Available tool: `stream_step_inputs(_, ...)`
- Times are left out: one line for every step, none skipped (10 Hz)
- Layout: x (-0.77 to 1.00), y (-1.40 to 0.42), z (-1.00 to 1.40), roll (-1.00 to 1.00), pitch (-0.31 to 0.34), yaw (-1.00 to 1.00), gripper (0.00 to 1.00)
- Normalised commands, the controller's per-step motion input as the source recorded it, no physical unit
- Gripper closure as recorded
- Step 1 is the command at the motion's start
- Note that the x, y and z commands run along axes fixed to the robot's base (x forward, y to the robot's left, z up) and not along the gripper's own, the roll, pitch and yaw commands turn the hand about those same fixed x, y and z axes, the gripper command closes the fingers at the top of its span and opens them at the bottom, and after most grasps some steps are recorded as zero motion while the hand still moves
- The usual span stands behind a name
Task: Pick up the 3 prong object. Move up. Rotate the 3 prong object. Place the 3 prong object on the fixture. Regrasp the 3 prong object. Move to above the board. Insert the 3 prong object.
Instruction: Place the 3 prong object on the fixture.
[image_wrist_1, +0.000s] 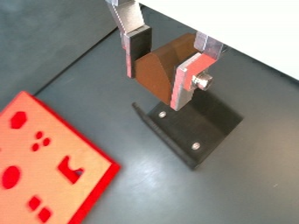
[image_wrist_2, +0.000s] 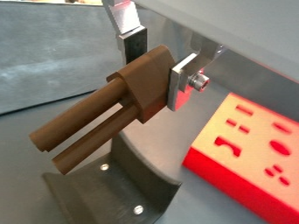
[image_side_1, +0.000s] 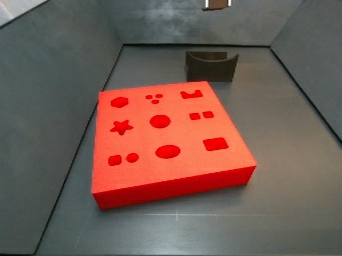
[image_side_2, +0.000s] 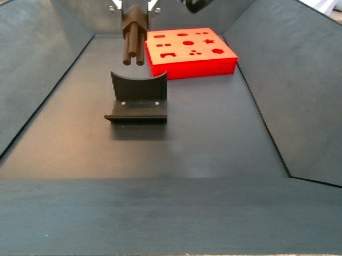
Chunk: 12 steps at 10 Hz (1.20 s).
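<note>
3 prong object (image_wrist_2: 100, 118) clamped in end effector (image_wrist_2: 156, 74), prongs seemingly above fixture (image_side_2: 136, 97)

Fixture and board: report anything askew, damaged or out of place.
Nothing stands out. The fixture sits upright on the floor, the board lies flat and intact beside it. The pincer holds the 3 prong object above the fixture, prongs pointing away from the fingers.

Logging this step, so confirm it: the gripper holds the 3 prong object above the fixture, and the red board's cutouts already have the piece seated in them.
One part is wrong. The gripper does hold the 3 prong object above the fixture, but the board has nothing in it: a side view shows all its cutouts open. The piece is between the fingers, off the board.
</note>
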Motion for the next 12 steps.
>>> stream_step_inputs(0.05,0.04,0.01,-1.00,0.117,-0.15,1.00)
stream_step_inputs(0.06,0.04,-0.01,-0.92,0.101,-0.16,1.00)
stream_step_inputs(0.07,0.04,-0.01,-0.69,0.081,-0.15,1.00)
stream_step_inputs(0.08,0.05,-0.01,-0.58,0.069,-0.14,1.00)
stream_step_inputs(0.07,0.04,-0.02,-0.35,0.049,-0.13,1.00)
stream_step_inputs(0.06,0.03,0.00,-0.24,0.030,-0.11,1.00)
stream_step_inputs(0.12,0.13,-1.00,-1.00,0.265,-0.14,1.00)
stream_step_inputs(0.13,0.13,-1.00,-1.00,0.258,-0.15,1.00)
stream_step_inputs(0.15,0.14,-1.00,-1.00,0.273,-0.20,1.00)
stream_step_inputs(0.16,0.14,-1.00,-0.85,0.232,-0.22,1.00)
stream_step_inputs(0.16,0.14,-1.00,-0.69,0.174,-0.24,1.00)
stream_step_inputs(0.16,0.14,-1.00,-0.52,0.112,-0.25,1.00)
